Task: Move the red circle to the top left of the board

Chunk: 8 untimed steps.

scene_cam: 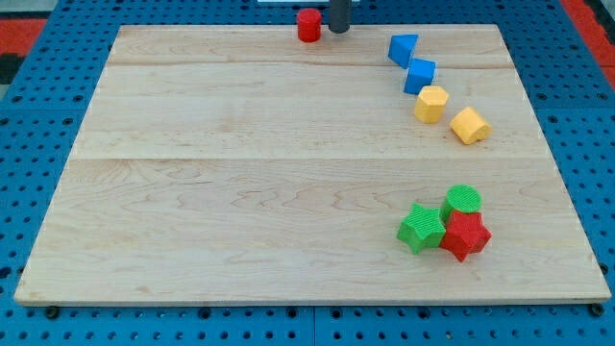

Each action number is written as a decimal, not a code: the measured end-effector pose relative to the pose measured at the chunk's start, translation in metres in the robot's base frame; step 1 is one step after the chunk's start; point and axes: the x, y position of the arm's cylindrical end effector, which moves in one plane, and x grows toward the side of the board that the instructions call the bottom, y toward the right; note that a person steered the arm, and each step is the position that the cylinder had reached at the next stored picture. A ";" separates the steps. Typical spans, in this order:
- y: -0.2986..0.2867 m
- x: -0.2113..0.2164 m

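tip (338,31) sits just right of red circle (308,25).

Board (240,173): pale wood, visible grain, smooth matt finish, plank seams across. Blue pegboard (58,322) beneath: matt, perforated. Red circle (308,25), upper middle of frame: smooth plastic look. Green star (421,228), lower right: ridged faces. Rod, my tip (338,31): dark, matt.

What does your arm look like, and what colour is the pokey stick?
Only a little of me shows. You can see the bottom of a dark grey, round, straight rod at the view's top edge. It is plain and smooth, with no markings or cables showing. My tip sits just to the view's right of the red circle. The rest of my arm is out of the picture.
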 end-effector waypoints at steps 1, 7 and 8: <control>-0.002 -0.001; -0.282 -0.002; -0.195 -0.002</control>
